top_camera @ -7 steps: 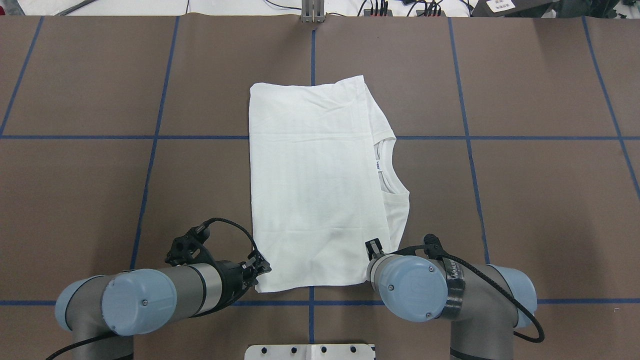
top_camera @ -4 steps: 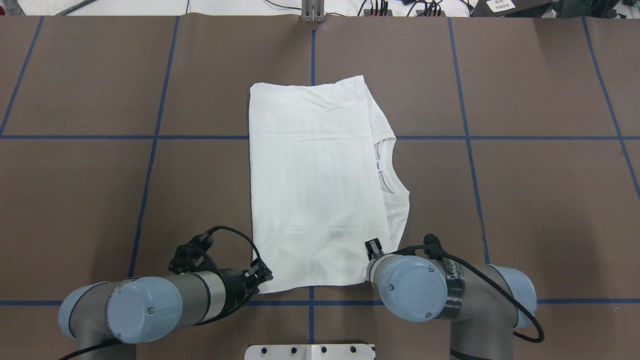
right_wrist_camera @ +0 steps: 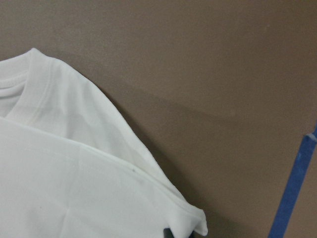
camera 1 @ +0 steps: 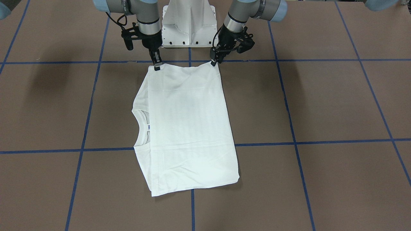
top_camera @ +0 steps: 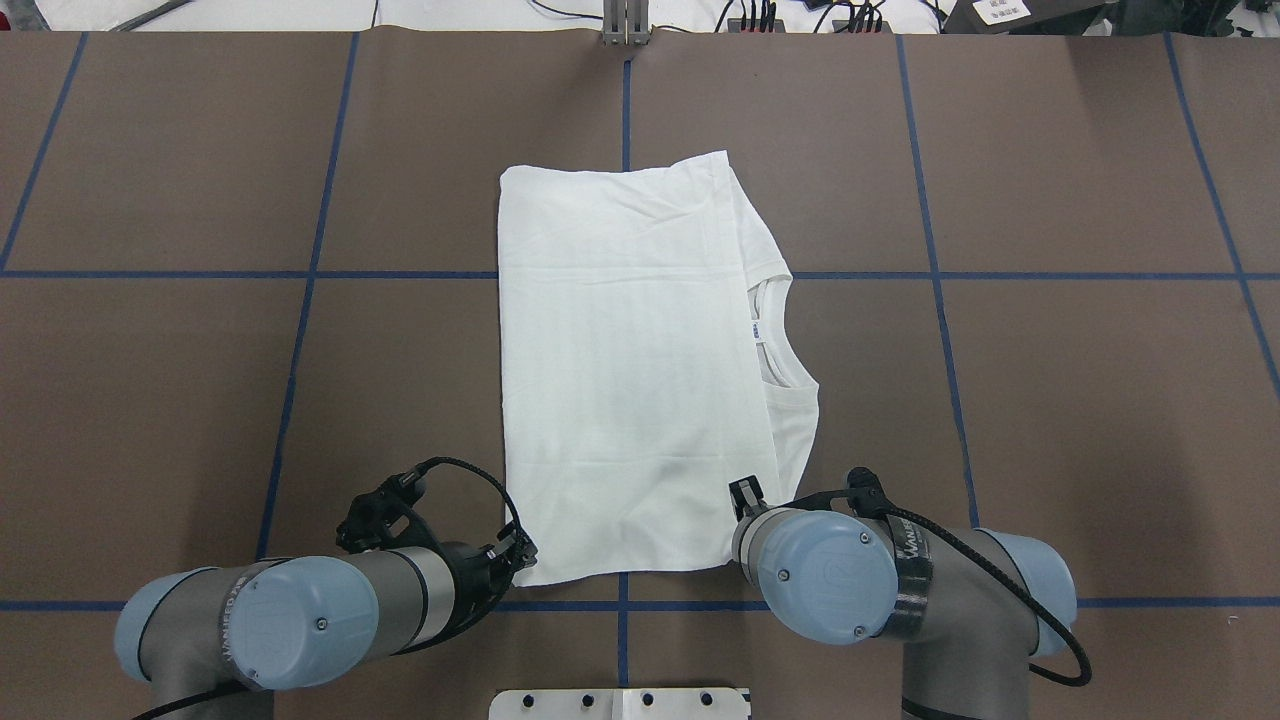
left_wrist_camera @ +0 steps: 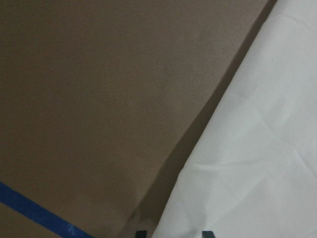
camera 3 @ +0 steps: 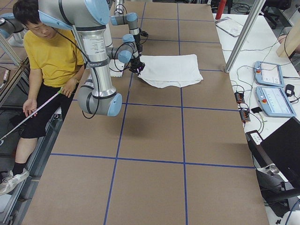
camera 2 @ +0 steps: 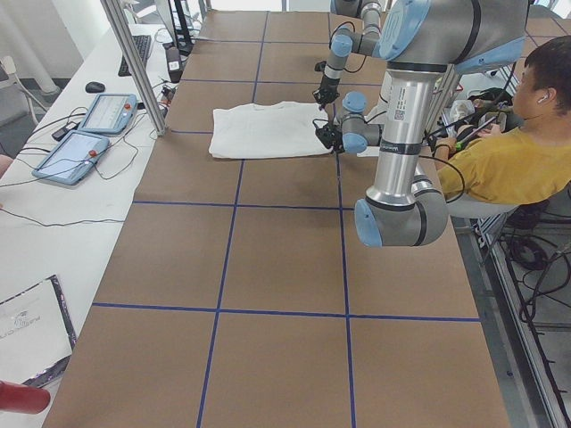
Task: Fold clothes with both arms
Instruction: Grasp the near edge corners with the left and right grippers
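While pinched: shirt [camera 1: 188, 128] corner

Brown table [top_camera: 1050, 400] with blue tape grid [top_camera: 935, 275]; white pedestal base [camera 1: 189, 22]; operator in yellow shirt [camera 3: 49, 51]; two tablets [camera 2: 94, 129] on side bench

T-shirt [top_camera: 630, 380]: white, folded into a rectangle, laid flat on the table | collar [top_camera: 770, 335] with a small label seen at one side edge | near edge lifted a little at both corners | left gripper [camera 1: 214, 61] part open at one near corner | right gripper [camera 1: 156, 65] closed on the other near corner
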Robot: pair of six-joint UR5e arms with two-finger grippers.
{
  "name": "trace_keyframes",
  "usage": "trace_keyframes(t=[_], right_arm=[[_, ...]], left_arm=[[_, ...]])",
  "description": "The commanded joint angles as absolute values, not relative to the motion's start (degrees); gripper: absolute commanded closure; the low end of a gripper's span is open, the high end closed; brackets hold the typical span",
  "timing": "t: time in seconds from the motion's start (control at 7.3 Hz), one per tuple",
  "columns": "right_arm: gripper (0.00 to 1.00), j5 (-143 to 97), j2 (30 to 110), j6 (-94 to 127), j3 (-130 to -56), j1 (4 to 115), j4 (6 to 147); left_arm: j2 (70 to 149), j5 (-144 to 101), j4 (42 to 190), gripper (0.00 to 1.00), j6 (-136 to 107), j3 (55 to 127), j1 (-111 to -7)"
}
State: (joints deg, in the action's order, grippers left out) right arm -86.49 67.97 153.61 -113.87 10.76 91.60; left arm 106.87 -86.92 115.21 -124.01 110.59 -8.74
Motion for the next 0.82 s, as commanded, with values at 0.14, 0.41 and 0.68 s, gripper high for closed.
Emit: trace_keyframes(t=[0.14,0.41,0.68], right_arm=[[1.0,-86.5,68.1,153.5,-114.2,10.8,91.7],[1.0,-86.5,68.1,153.5,-114.2,10.7,91.7],[1.0,-86.5,68.2,153.6,-114.3,10.7,91.7]], left_arm=[[106.9,-86.9,115.0,0.58,-124.0,110.6,-8.7],[107.0,-86.9,115.0,0.88,-124.2,110.6,-8.7],[106.9,-87.0,115.0,1.0,-124.1,110.6,-8.7]])
